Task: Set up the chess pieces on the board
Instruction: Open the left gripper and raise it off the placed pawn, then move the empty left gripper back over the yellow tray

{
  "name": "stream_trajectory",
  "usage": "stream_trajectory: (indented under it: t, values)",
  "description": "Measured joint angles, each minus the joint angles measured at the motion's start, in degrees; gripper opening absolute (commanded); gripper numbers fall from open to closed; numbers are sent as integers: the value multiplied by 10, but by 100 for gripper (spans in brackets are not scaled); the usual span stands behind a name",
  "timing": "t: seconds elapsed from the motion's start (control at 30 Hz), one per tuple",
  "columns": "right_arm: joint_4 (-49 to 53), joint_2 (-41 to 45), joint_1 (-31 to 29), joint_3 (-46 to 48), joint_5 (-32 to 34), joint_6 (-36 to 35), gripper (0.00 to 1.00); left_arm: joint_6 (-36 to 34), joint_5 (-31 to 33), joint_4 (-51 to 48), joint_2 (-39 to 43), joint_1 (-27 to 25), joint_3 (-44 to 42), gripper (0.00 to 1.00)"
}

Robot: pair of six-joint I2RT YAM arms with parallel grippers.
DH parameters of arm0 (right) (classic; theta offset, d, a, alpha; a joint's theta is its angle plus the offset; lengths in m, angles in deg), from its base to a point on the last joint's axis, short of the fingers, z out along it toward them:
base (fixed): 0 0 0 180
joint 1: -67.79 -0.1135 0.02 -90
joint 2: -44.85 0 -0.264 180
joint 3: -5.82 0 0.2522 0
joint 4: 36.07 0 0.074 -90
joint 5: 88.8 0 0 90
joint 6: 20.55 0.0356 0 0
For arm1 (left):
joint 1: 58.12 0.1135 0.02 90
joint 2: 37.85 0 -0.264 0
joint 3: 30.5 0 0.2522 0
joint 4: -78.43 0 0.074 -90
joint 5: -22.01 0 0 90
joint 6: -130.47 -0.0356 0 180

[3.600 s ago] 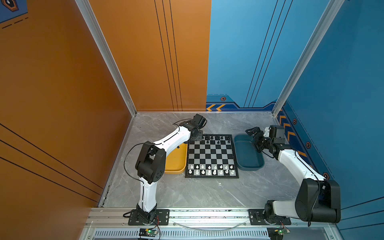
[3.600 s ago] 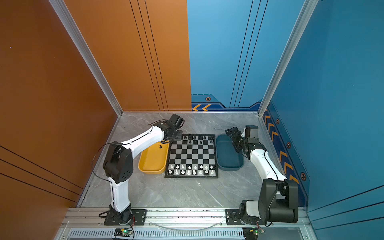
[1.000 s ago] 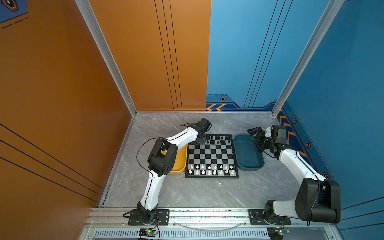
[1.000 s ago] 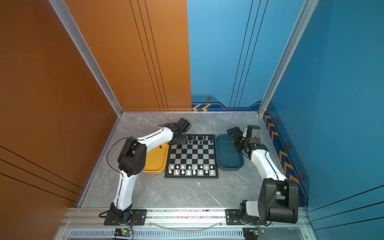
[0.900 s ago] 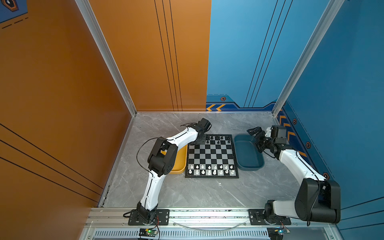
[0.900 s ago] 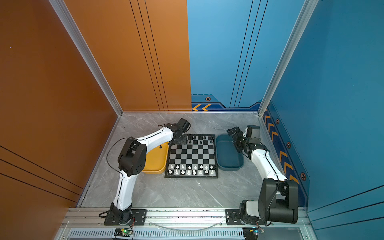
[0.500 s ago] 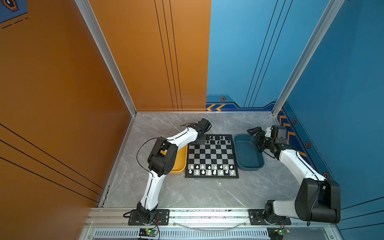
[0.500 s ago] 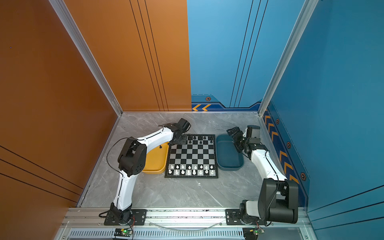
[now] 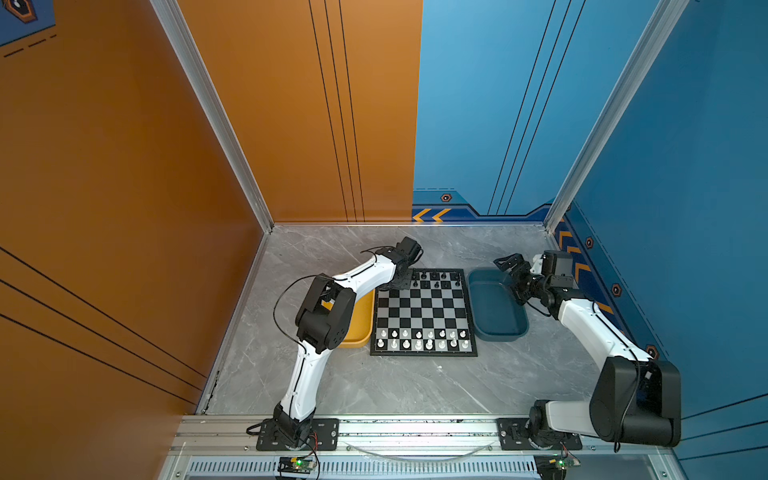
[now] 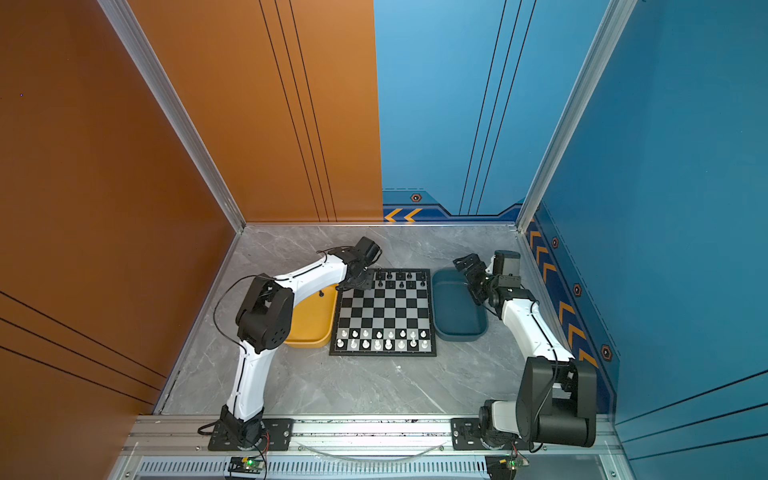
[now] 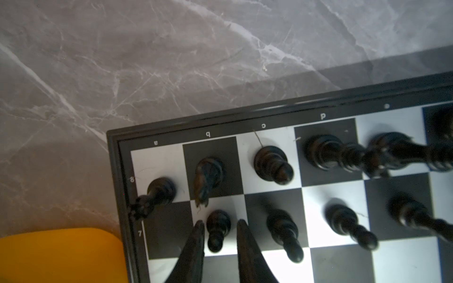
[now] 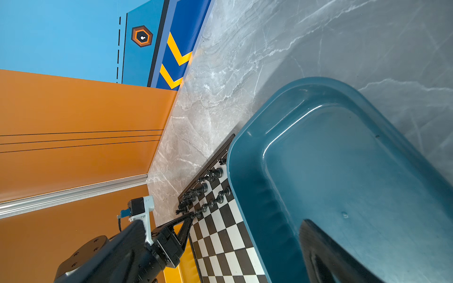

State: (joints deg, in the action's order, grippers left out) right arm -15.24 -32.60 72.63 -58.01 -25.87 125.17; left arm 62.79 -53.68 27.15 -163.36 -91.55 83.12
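The board [image 9: 424, 311] lies in the middle of the table in both top views, also [image 10: 384, 311]. Black chess pieces [image 9: 434, 276] stand in its two far rows. My left gripper [image 11: 219, 223] hangs over the far left corner, also [image 9: 401, 282]. Its jaws stand open on either side of a black pawn [image 11: 218, 227] on a light square, with thin gaps to it. A rook [image 11: 159, 190], knight [image 11: 208, 174] and bishop [image 11: 269, 163] stand behind it. One small black piece [image 10: 321, 294] is in the yellow tray. My right gripper [image 9: 509, 264] hovers open and unloaded over the blue tray's far end.
White chessmen [image 9: 419, 338] occupy the two near rows. The yellow tray [image 9: 359, 328] touches the board's left side and the dark blue tray [image 9: 498, 328] lies along its right side. Walls close in the back and both sides.
Since the earliest frames my left gripper has come down over the board's far left corner. Over the last second neither arm has visibly shifted.
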Motion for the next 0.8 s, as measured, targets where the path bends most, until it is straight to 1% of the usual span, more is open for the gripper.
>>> stream_trajectory:
  t: [0.2,0.4,0.47,0.7,0.8]
  values:
    - [0,0,0,0,0,0,100,0,0,0,5,0,-12,28]
    - [0,0,0,0,0,0,100,0,0,-1,36,-6,-37,32]
    - [0,0,0,0,0,0,100,0,0,-2,54,-7,-43,33]
    - [0,0,0,0,0,0,100,-1,12,0,146,-7,-73,45]
    - [0,0,0,0,-2,0,100,-2,25,0,193,-2,-98,47]
